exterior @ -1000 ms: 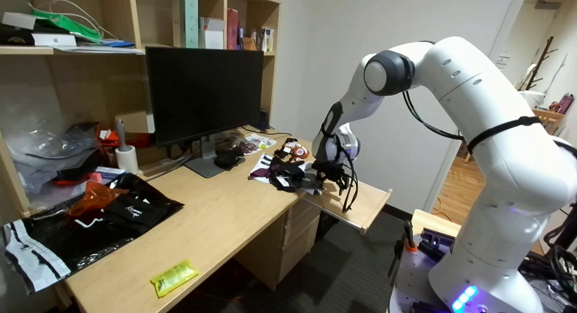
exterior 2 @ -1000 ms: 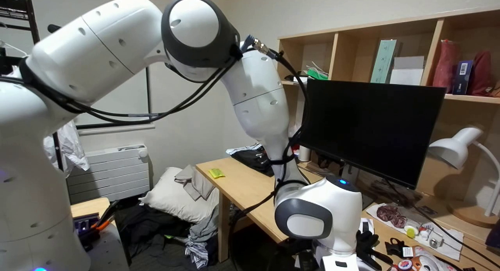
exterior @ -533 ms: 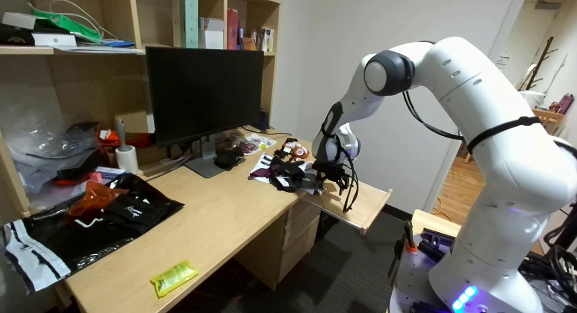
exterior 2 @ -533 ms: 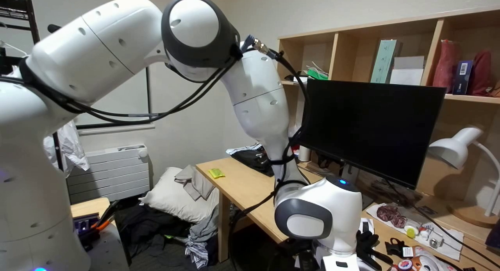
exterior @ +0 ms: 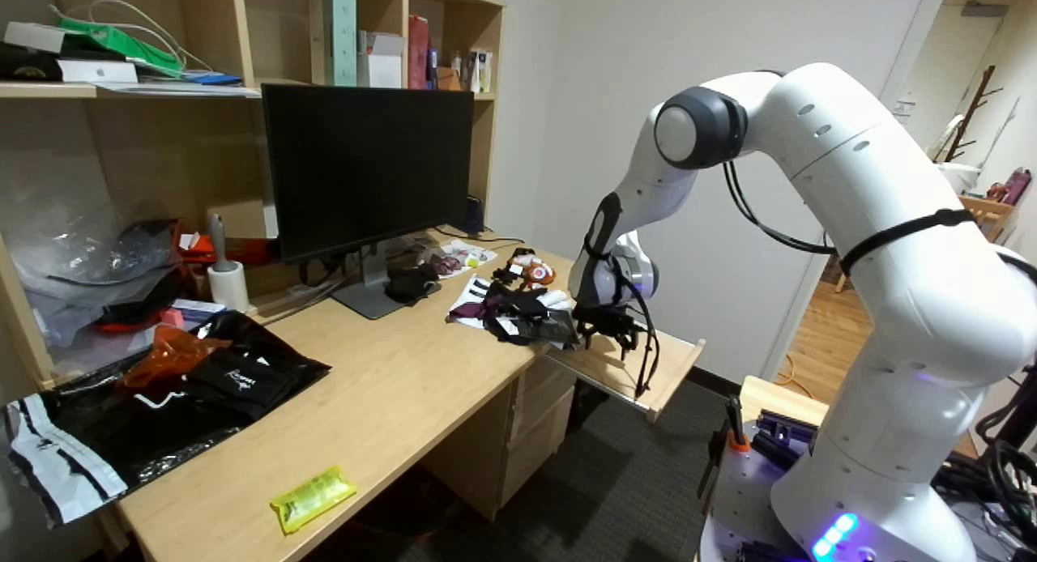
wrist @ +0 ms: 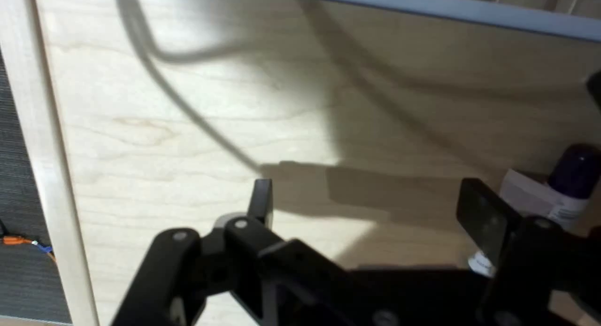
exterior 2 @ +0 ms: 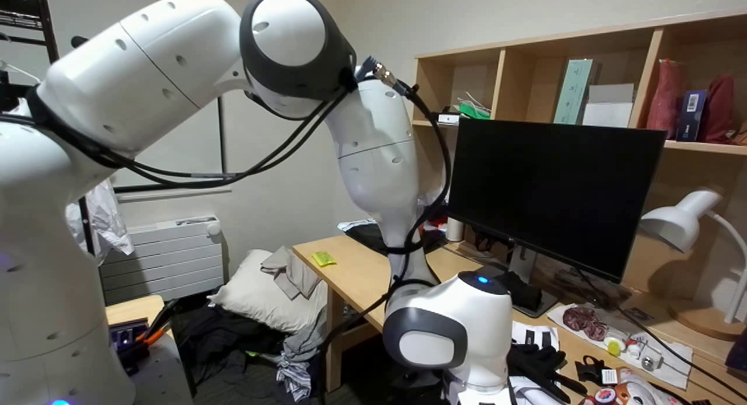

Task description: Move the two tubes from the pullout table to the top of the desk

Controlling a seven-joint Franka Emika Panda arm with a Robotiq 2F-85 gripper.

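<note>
Holds pincer [wrist: 367, 204] spread above the counter [wrist: 141, 185], with a purple-capped tube [wrist: 574, 187] at the wrist view's right edge.

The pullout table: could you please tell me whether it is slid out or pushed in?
Slid out: in an exterior view, the pullout table juts well past the front edge of the desk.

Pincer [wrist: 367, 207] spread above pullout table [wrist: 155, 143], purple-capped tube [wrist: 574, 182] at right, curving shadows [wrist: 197, 120]
</note>
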